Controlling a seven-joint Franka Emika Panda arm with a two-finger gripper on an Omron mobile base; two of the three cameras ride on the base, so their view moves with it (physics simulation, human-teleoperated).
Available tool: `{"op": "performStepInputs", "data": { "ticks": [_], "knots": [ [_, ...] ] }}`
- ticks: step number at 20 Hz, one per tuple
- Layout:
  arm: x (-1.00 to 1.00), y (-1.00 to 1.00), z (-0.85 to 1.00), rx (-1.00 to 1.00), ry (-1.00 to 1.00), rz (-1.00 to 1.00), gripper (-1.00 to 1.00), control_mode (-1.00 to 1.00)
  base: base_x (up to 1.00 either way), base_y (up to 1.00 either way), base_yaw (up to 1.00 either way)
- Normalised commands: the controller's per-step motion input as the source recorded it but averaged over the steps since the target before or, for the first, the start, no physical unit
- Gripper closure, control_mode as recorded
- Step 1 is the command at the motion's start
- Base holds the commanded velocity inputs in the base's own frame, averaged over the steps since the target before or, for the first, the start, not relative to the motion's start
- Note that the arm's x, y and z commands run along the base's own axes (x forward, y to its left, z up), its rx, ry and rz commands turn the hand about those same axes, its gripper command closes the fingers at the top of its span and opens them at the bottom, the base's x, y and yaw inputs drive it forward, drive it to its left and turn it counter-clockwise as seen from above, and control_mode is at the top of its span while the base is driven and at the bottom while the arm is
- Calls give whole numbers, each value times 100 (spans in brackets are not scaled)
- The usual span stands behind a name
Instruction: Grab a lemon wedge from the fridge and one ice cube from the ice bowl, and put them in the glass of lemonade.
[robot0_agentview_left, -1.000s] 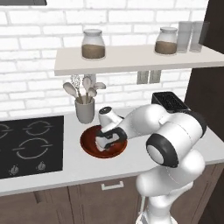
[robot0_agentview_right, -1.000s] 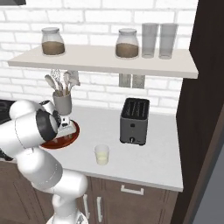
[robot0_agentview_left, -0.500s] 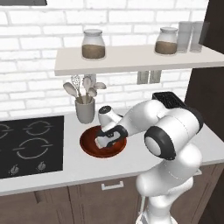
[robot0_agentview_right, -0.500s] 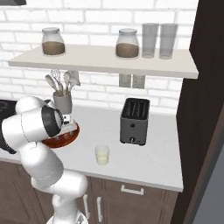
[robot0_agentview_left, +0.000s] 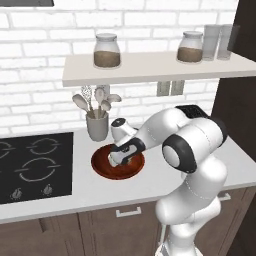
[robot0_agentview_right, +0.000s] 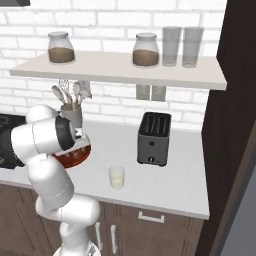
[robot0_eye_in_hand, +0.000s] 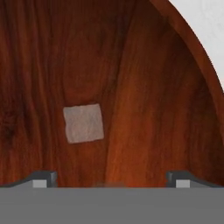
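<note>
**a:** so where's it at right now? nearest thing in the right base view is the glass of lemonade (robot0_agentview_right: 116, 176), sitting on the counter (robot0_agentview_right: 170, 187) close to the front edge, well right of where the arm is working. toaster (robot0_agentview_right: 154, 138) is behind it and a bit right.

**b:** yeah, and the gripper (robot0_eye_in_hand: 111, 177) is down inside the ice bowl (robot0_agentview_left: 102, 167), left of the glass. jaws spread about as wide as they go, nothing between them, so it's got hold of nothing.

**a:** and the ice cube (robot0_eye_in_hand: 83, 123)?

**b:** lying flat on the bowl floor in the hand view, just ahead of the fingertips (robot0_eye_in_hand: 41, 178) and off to the left of the midline between them. closer to the left tip than the right one. not touching either.

**a:** so the move hinges on that offset, i guess. hand needs to slide left and forward in its own view before closing, otherwise the left finger just shoves it, or they close on air.

**b:** that's my read. as for which way it points, it's basically square so there's no real long axis. its sides are turned only slightly off the line the jaws close along, so a pinch across two flat faces looks doable.

**a:** farther back?

**b:** utensil holder (robot0_agentview_left: 97, 125) just behind the bowl, then the shelf (robot0_agentview_left: 150, 67) with jars (robot0_agentview_left: 106, 51). can't spot a lemon wedge in the glass from here, too small to tell.
</note>
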Motion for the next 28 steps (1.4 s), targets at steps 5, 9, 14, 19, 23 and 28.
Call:
{"op": "performStepInputs", "data": {
  "ticks": [5, 9, 14, 19, 23, 28],
  "knots": [
    [0, 0, -39, 0, 0, 0, -100, -100, 0, 0, 0],
    [0, -3, -11, 0, 0, 0, -100, -100, 0, 0, 0],
    [-20, -13, -16, 0, -1, 0, 100, -100, 0, 0, 0],
    [-28, -36, -8, 0, -1, 0, 100, -100, 0, 0, 0],
    [-15, -31, -2, 0, -1, 0, 100, -100, 0, 0, 0],
    [-2, -4, 25, 2, -13, -2, 100, -100, 0, 0, 0]
  ]
}}
